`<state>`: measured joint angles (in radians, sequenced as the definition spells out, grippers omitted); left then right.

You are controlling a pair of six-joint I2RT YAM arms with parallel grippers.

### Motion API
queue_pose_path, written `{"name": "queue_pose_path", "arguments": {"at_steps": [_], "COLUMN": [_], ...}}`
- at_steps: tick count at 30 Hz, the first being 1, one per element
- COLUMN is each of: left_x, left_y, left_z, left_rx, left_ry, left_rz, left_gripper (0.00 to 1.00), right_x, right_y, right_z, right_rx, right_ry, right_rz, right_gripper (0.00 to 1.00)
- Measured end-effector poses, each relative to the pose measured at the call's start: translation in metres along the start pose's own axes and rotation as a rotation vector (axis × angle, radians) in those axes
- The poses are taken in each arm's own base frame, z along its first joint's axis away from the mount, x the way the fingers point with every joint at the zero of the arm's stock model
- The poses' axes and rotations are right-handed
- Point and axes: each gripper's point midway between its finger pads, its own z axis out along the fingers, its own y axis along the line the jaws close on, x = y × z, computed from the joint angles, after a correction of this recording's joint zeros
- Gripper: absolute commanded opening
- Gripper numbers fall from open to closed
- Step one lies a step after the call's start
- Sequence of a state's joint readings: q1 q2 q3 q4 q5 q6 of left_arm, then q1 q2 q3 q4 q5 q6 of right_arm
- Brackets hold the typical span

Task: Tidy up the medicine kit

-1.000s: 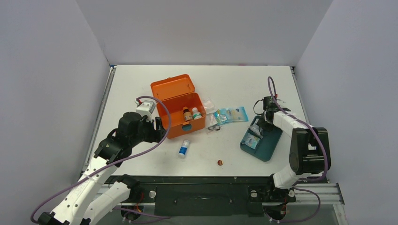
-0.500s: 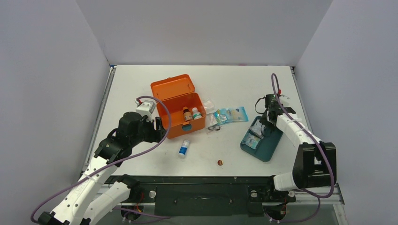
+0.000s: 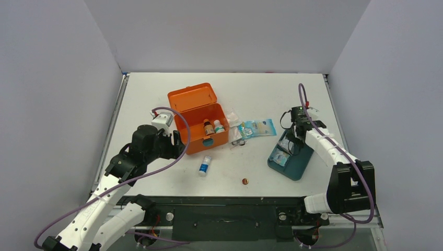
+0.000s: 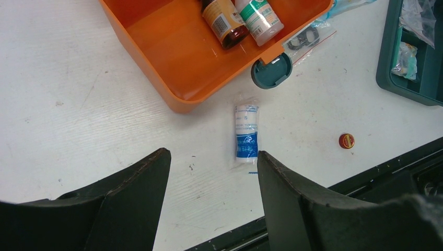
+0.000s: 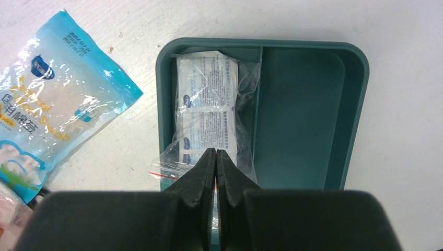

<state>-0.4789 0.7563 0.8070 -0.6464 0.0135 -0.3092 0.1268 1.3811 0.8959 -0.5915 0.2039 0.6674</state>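
The orange medicine kit (image 3: 194,117) (image 4: 172,57) stands open at mid-table, lid leaning back. A brown bottle (image 4: 224,21) and a white bottle with a green label (image 4: 259,15) lie inside it. A blue-and-white bandage roll (image 3: 205,165) (image 4: 246,134) lies on the table in front of the kit. My left gripper (image 3: 177,141) (image 4: 213,154) hovers open at the kit's left front, holding nothing. My right gripper (image 3: 292,137) (image 5: 216,151) is shut, its tips over a clear bag of white packets (image 5: 206,110) in the teal tray (image 5: 303,120). Whether it pinches the plastic I cannot tell.
A light blue pouch (image 3: 257,127) (image 5: 47,110) and a small clear bag with dark pieces (image 4: 305,37) lie between kit and tray (image 3: 298,164). A small red cap (image 3: 244,181) (image 4: 346,140) sits near the table's front edge.
The right arm rose, shifted slightly over the tray, and its jaws have closed. The left arm and the table's objects have not moved.
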Motion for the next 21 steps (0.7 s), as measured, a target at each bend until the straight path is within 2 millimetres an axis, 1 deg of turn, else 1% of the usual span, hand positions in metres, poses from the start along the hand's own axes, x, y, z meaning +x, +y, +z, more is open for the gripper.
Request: {"name": "queue_pose_path", "arguments": {"at_steps": [4,13,17,21], "left_x": [0.0,0.0,0.0,0.0], "left_y": [0.0,0.0,0.0,0.0], "left_z": [0.0,0.0,0.0,0.0], "left_rx": [0.001,0.002,0.002,0.003], "left_ry": [0.0,0.0,0.0,0.0], "left_rz": [0.0,0.0,0.0,0.0], "left_gripper": [0.59,0.59,0.59,0.6], "right_x": [0.01,0.041,0.043,0.043], "right_y": [-0.003,-0.01,-0.008,-0.007], "right_z": [0.007,0.035,0.043,0.043], "right_rx": [0.014,0.06,0.064,0.063], "right_ry": [0.023,0.111,0.119,0.117], "right_rz": [0.007,0.013,0.023,0.03], "right_gripper": [0.0,0.0,0.0,0.0]}}
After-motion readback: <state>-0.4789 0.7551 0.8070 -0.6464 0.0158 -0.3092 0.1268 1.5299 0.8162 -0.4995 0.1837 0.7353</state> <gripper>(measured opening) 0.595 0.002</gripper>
